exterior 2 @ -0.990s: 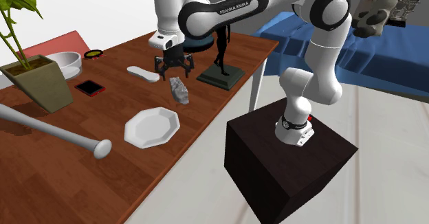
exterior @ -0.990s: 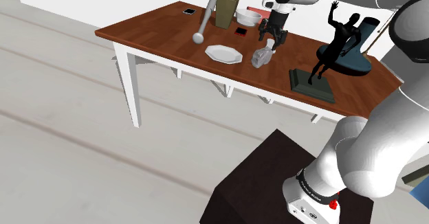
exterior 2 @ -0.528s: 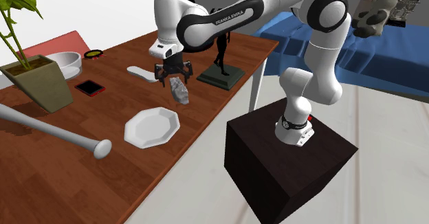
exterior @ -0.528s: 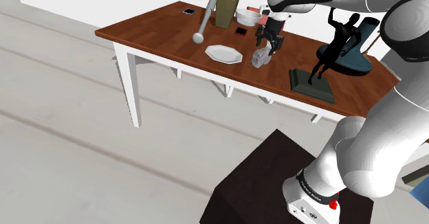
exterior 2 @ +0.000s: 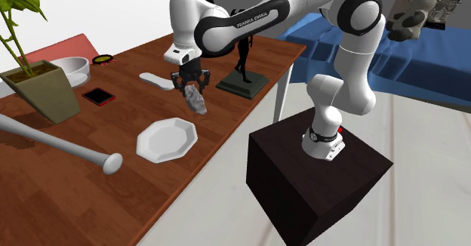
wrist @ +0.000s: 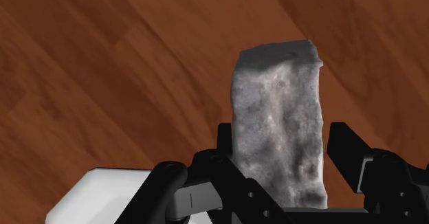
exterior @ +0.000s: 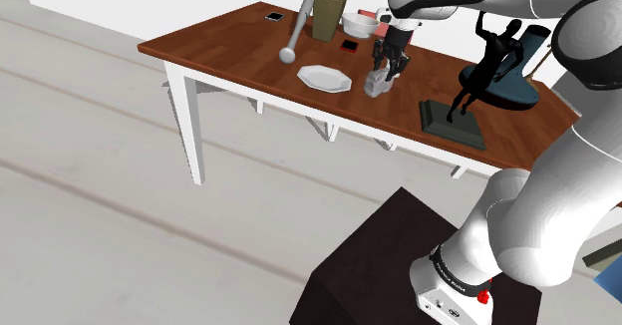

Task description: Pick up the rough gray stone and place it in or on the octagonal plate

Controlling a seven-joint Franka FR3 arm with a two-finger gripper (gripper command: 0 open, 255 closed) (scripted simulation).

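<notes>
The rough gray stone (exterior: 376, 83) (exterior 2: 196, 99) stands on the brown wooden table (exterior: 229, 44), beside the white octagonal plate (exterior: 324, 78) (exterior 2: 167, 139). My black gripper (exterior: 384, 70) (exterior 2: 190, 87) reaches down over the stone's upper end. In the wrist view the stone (wrist: 278, 119) rises between the two fingers, and my gripper (wrist: 282, 132) is shut on it. The stone's lower end still rests on the tabletop. Nothing lies on the plate.
A black figurine (exterior: 488, 64) (exterior 2: 242, 56) on a dark base stands close to the stone. A planter (exterior: 328, 14) (exterior 2: 41, 90), a white bowl (exterior: 359, 24), a red-edged phone (exterior 2: 98, 96), a flat white piece (exterior 2: 155, 80) and a long gray club (exterior: 292, 39) (exterior 2: 68, 146) also lie on the table.
The gripper came down over the stone, and its fingers, wide apart before, have drawn together onto the stone. The stone has stayed where it was.
</notes>
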